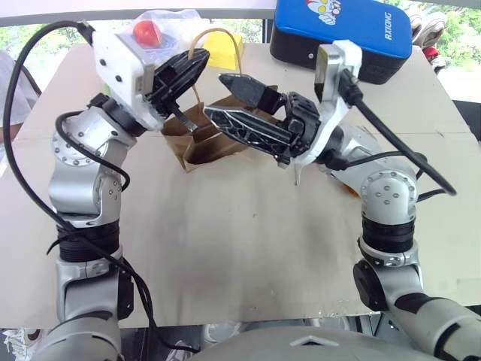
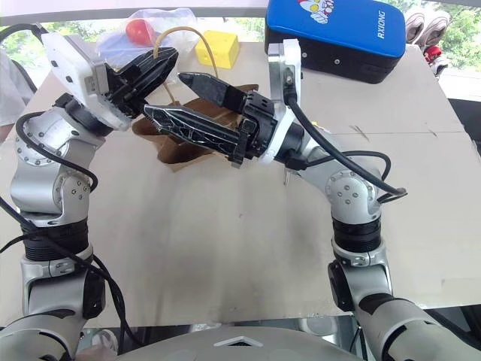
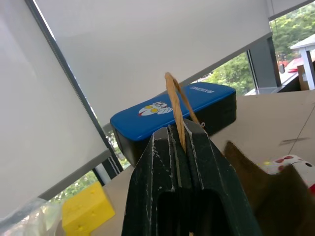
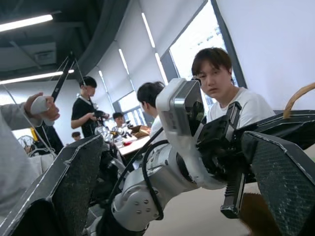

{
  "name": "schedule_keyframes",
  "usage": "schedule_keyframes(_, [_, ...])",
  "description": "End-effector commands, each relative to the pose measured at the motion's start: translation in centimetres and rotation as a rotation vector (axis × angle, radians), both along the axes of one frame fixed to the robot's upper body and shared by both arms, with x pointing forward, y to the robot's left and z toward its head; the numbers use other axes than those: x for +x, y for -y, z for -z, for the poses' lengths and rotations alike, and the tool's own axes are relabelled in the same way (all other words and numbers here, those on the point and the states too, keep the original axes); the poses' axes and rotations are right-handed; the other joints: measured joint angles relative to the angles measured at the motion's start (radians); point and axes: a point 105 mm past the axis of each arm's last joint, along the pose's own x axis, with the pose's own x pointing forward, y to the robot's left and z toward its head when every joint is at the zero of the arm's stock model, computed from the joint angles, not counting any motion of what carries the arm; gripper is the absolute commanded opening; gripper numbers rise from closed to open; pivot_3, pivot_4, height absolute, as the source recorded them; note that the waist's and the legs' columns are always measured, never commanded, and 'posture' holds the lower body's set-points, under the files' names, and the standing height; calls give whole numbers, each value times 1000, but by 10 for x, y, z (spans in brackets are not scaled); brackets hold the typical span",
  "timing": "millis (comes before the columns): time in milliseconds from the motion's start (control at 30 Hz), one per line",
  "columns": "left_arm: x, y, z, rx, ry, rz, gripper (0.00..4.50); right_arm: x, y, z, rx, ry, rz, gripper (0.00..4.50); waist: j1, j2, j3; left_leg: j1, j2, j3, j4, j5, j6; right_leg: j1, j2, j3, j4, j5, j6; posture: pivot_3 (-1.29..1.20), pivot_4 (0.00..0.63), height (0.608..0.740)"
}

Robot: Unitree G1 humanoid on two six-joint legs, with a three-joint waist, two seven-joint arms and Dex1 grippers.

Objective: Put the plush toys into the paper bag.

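Left eye view is showing the left tool (image 1: 197, 62) at the left, its 2 black fingers clamping together on 1 twisted loop handle (image 1: 214, 34) of the paper bag (image 1: 214, 143) and holding that loop up above the counter (image 1: 240, 248). Left wrist view is confirming it: the handle is running up out of the slit between the closed fingers (image 3: 162, 162). The bag is sitting behind and below both arms, crumpled, with much of its mouth and body covered by the tools, so its inside is hard to read. Behind the left arm, a clear plastic wrap (image 1: 161, 26) with a red ball inside is lying at the far edge, partly hidden, and a yellow block (image 1: 225, 47) is sitting just beside it.

Moving to the middle, the right tool (image 1: 214, 96) is reaching across toward the left, its 2 long fingers standing wide apart and gripping nothing, right in front of the bag. Right wrist view is looking between those spread fingers at the left arm and at several people in the room beyond.

Further right, a blue case (image 1: 342, 34) is resting at the far edge. A white plush with red spots (image 3: 290, 164) is peeking past the bag's edge in left wrist view, mostly cut off. A sliver of orange (image 1: 350, 189) is showing behind the right forearm, too hidden to identify.
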Motion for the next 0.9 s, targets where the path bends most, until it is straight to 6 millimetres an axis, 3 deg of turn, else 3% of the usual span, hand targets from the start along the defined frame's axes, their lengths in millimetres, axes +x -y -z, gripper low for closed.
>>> schedule_keyframes(33, [-6, -4, -11, 22, 66, -35, 0, -9, 12, -7, 28, 32, 7, 4442, 0, 0, 0, 0, 0, 0, 0, 0, 0, 0, 0, 0, 0, 0, 0, 0, 150, 740])
schedule_keyframes(200, [-8, -6, -2, 22, 34, -22, 0, 5, 37, -7, 5, 31, 191, 4442, 0, 0, 0, 0, 0, 0, 0, 0, 0, 0, 0, 0, 0, 0, 0, 0, 150, 740])
schedule_keyframes(400, [-11, -17, 7, 21, -6, -52, 0, 41, 84, 15, -217, 42, 537, 4442, 1, 0, 0, 0, 0, 1, 0, 0, 0, 0, -1, 1, -1, 0, 0, 0, 150, 740])
schedule_keyframes(500, [-11, -19, 11, 18, -21, -65, 0, 71, 104, 45, -427, 44, 713, 4442, -2, 0, 0, 1, 0, 1, 0, 0, 0, 0, 0, 2, 0, 0, 0, 0, 150, 740])
schedule_keyframes(567, [-9, -17, 11, -13, -28, -77, 0, 98, 111, 84, -632, 4, 801, 4442, -3, 0, 0, 1, 0, 2, 0, 0, 0, 0, 0, 2, -1, 0, 0, 0, 150, 740])
schedule_keyframes(733, [-8, -2, 7, -113, -60, -40, 0, 142, 114, 141, -795, -135, 878, 4442, -5, -2, 0, 1, 0, 2, 0, 0, 0, 0, 1, 3, 0, 0, 0, 0, 150, 740])
schedule_keyframes(833, [-9, 0, 3, -201, -115, -29, 0, 156, 121, 169, -944, -128, 921, 4442, -4, -1, 1, 0, -1, 3, 0, 0, 0, -1, 0, 3, -1, 0, 0, 0, 150, 740])
schedule_keyframes(900, [-11, 2, 0, -257, -152, 6, 0, 160, 124, 178, -1016, -77, 936, 3920, -2, -2, 0, 0, -1, 2, 0, 0, 0, 0, 0, 3, -1, 0, 0, 0, 150, 740])
